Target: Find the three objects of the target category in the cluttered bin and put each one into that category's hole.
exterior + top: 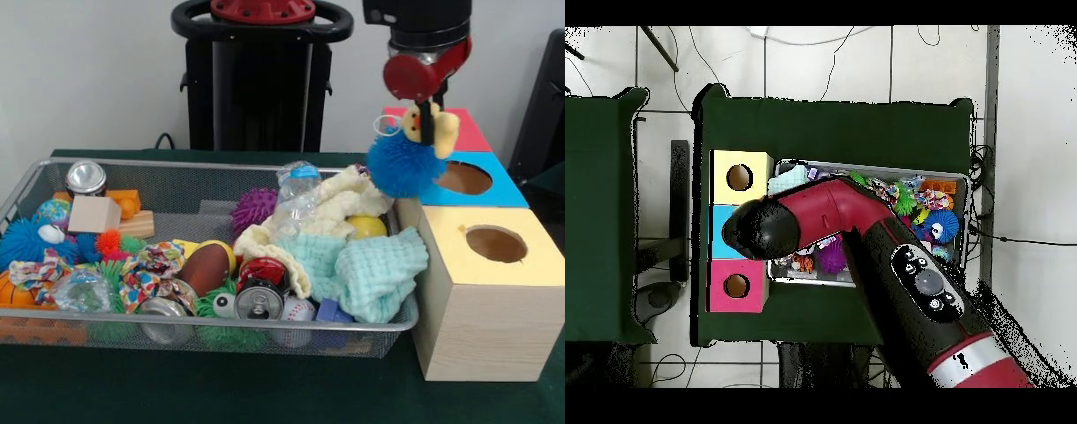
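Note:
My gripper (427, 126) hangs at the right, shut on a blue spiky ball toy with a yellow head (402, 163). The toy hangs over the left edge of the blue-topped box, just left of its round hole (464, 177), and above the right end of the silver wire mesh bin (177, 162). The bin is full of mixed things. In the overhead view the arm's black wrist (760, 228) covers the gripper, the toy and most of the blue box (718, 232).
A yellow-topped wooden box with a hole (496, 244) stands nearest, and a red-topped box (463, 132) stands behind the blue one. The bin holds cans (258, 303), a toy football (205, 268), pale cloths (375, 269), a purple spiky ball (254, 208) and a plastic bottle (298, 190).

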Motion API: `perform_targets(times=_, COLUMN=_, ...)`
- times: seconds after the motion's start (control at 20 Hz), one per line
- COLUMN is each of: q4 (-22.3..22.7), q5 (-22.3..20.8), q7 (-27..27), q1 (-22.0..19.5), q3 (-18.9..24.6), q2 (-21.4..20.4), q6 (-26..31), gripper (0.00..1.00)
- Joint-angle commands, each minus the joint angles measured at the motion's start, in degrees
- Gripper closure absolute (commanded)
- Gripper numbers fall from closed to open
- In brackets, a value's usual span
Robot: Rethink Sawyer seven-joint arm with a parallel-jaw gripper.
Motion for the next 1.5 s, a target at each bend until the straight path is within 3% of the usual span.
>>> perform_targets(times=0.05, q4=-9.83, q5=-4.76, q7=-29.08, q1=-0.72, q3=10.91, q2=2.34, q6=11.47, gripper=1.0)
perform_targets(times=0.45, q4=-10.87, q5=-6.68, q7=-31.96, q1=-1.3, q3=12.28, q2=3.36, q6=11.8, gripper=1.0)
perform_targets(times=0.8, q4=-10.02, q5=-4.97, q7=-32.45, q1=-3.7, q3=14.51, q2=4.82, q6=9.49, gripper=1.0)
perform_targets(times=0.9, q4=-11.26, q5=-6.23, q7=-34.65, q1=-3.29, q3=13.07, q2=4.06, q6=14.42, gripper=1.0)
perform_targets(times=1.1, q4=-12.99, q5=-6.58, q7=-33.13, q1=-3.63, q3=11.68, q2=1.26, q6=17.23, gripper=1.0)
perform_targets(times=1.4, q4=-12.85, q5=-8.82, q7=-38.36, q1=-6.29, q3=12.34, q2=-0.23, q6=20.32, gripper=1.0)
perform_targets(times=1.5, q4=-13.79, q5=-11.87, q7=-39.47, q1=-6.47, q3=10.96, q2=-1.74, q6=22.21, gripper=1.0)
